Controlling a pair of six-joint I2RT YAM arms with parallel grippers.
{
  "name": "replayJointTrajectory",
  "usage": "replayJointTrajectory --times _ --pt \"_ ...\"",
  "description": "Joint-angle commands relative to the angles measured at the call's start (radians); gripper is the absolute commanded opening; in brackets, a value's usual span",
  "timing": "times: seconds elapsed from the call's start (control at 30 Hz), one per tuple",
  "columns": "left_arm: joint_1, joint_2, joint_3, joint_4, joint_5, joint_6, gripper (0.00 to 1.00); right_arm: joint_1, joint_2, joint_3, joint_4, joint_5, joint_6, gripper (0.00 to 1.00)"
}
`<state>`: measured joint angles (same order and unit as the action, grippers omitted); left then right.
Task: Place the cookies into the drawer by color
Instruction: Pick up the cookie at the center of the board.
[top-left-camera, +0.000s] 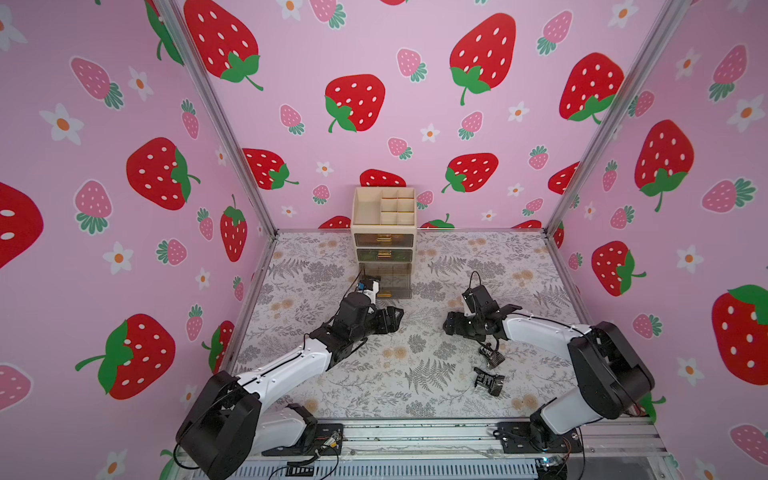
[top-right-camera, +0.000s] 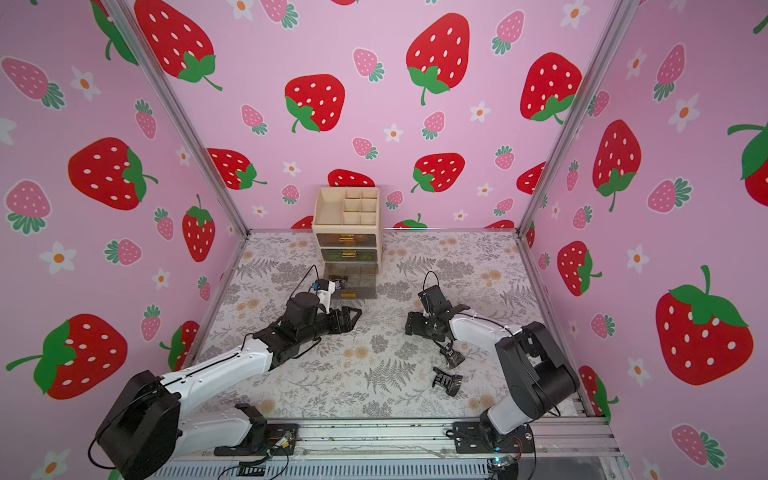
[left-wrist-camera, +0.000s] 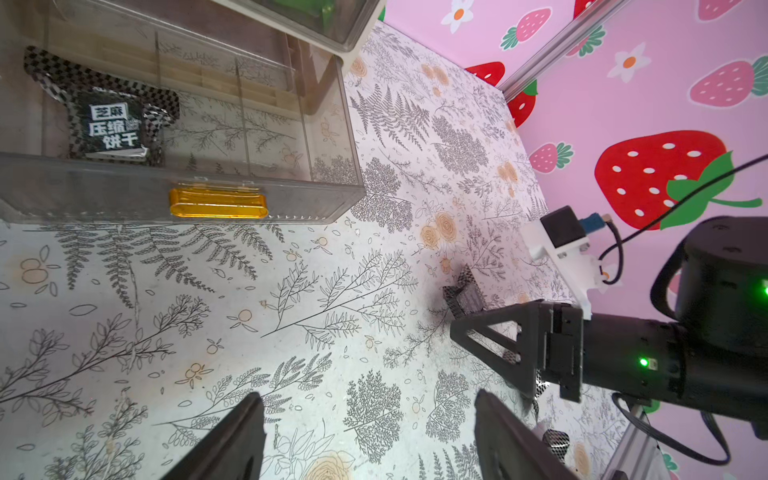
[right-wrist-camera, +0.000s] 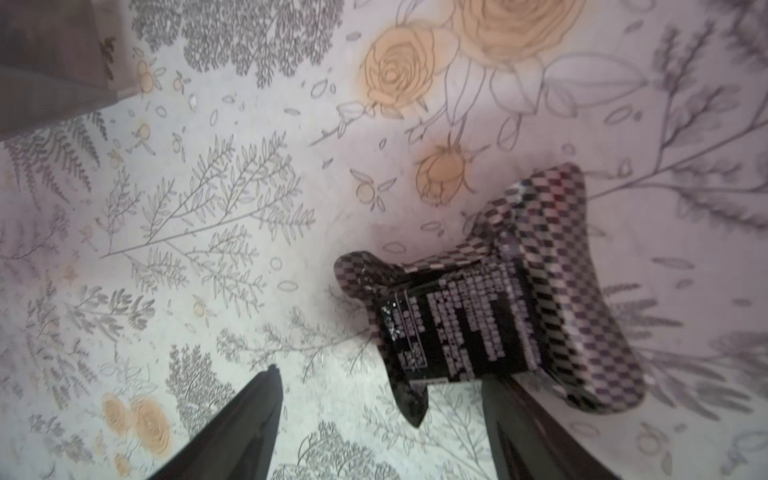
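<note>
Left gripper nearest: jaws wide, empty, facing open bottom drawer, one black cookie inside. Right gripper wide, empty; second black cookie on table, off-centre beside one jaw. Risk: closing nips crimped end; packet slips.

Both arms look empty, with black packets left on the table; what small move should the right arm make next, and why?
Probably ease the right gripper sideways and down until its open fingers straddle the black cookie, then close. The packet lies ungrasped on the table, off-centre toward one finger, and the open bottom drawer already holds another black cookie.
</note>
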<state>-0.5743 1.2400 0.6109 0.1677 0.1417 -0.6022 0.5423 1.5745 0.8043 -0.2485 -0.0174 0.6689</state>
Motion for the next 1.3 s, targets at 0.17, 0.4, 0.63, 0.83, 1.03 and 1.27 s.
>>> replayJointTrajectory --times 0.17,0.4,0.63,0.83,1.03,1.27 --pt "-0.006 0.015 -0.017 0.021 -0.025 0.009 0.82 -0.029 0.017 0.007 -0.072 0.034 -0.018 0.82" --pt "-0.005 0.013 -0.022 0.015 -0.025 0.007 0.82 -0.055 0.109 0.072 -0.027 -0.021 -0.045 0.82" --pt "-0.006 -0.005 -0.026 -0.018 -0.063 0.018 0.82 -0.064 0.166 0.140 -0.068 -0.009 -0.078 0.76" --pt "-0.005 0.011 -0.025 -0.011 -0.069 0.019 0.82 -0.061 0.203 0.173 -0.134 0.058 -0.109 0.59" --pt "-0.005 0.025 -0.022 -0.005 -0.073 0.019 0.82 -0.047 0.188 0.177 -0.165 0.099 -0.114 0.48" --pt "0.000 0.024 -0.019 -0.021 -0.109 0.024 0.82 -0.046 0.243 0.219 -0.212 0.114 -0.141 0.50"
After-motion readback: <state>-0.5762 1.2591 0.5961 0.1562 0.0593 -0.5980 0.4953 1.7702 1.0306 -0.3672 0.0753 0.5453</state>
